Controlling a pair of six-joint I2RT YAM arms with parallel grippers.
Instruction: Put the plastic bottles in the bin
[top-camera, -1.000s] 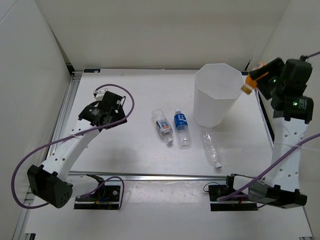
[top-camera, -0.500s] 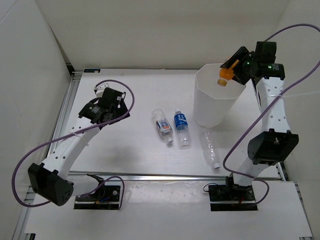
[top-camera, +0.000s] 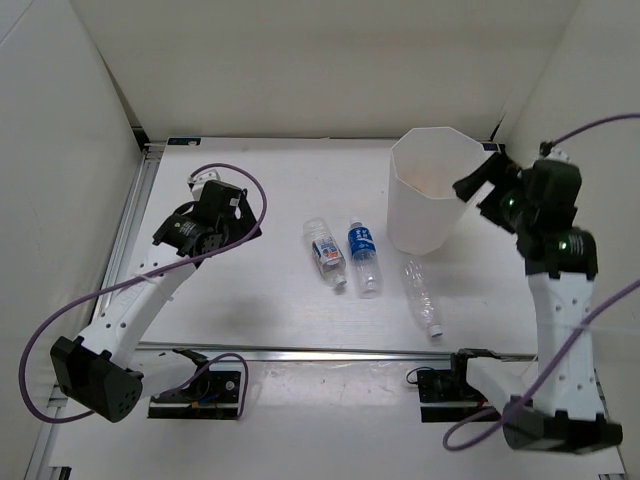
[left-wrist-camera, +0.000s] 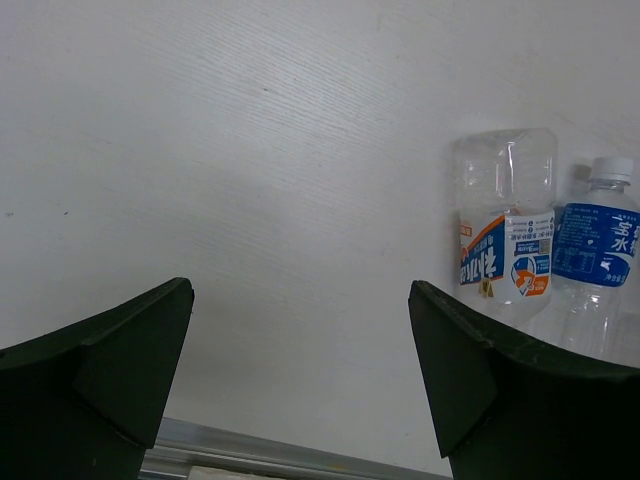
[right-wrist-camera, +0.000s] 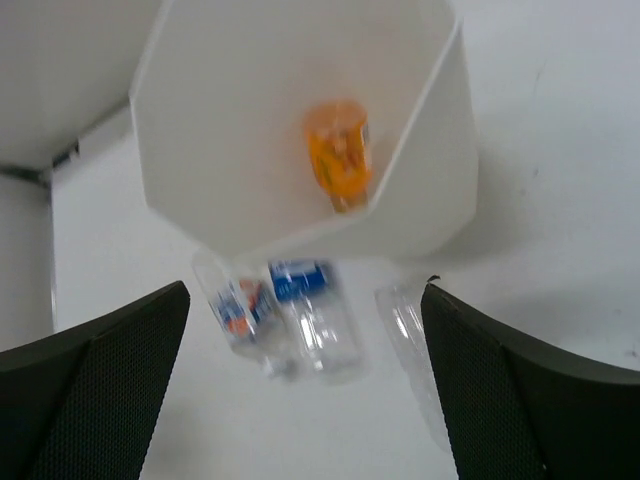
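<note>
Black and spread wide, the left gripper (left-wrist-camera: 298, 300) holds nothing; we see its arm stretched forward, well above the table (top-camera: 250, 310). Three bottles lie flat mid-table, long axes running near to far: the red-and-blue labelled bottle (top-camera: 325, 252) with its cap nearward, the blue-labelled bottle (top-camera: 364, 257) with its cap away, and the bare clear bottle (top-camera: 422, 297) with its cap nearward. The orange bottle (right-wrist-camera: 340, 152) lies inside the bin (top-camera: 420, 225). The right gripper (top-camera: 475, 187) hangs beside the rim, parted, empty.
</note>
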